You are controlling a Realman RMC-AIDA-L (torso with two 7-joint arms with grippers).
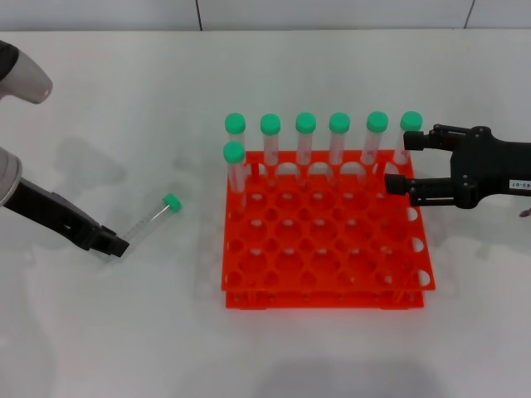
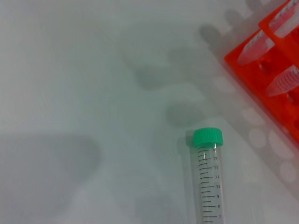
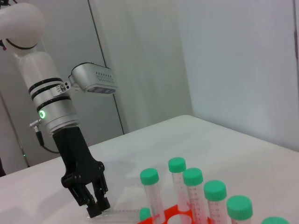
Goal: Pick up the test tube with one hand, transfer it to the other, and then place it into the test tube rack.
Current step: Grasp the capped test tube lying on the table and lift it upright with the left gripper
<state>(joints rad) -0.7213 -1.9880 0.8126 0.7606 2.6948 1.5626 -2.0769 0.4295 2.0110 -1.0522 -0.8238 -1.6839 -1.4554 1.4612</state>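
Pick step: left gripper (image 1: 112, 243) should close squarely on the lower barrel of the test tube (image 1: 154, 217) and lift level, no rolling.

Tube lies flat on the table (image 1: 124, 108), left of the test tube rack (image 1: 325, 249), cap pointing far-right. Left fingertips sit at its bottom end; clamped or not, cannot tell.

Right gripper (image 1: 397, 162) hovers spread, unloaded, over the rack's far-right corner.

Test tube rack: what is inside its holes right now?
The test tube rack holds seven upright green-capped tubes, six along the back row, one in the second row's left corner. Other holes look empty. The tube bottoms are hidden by the rack.
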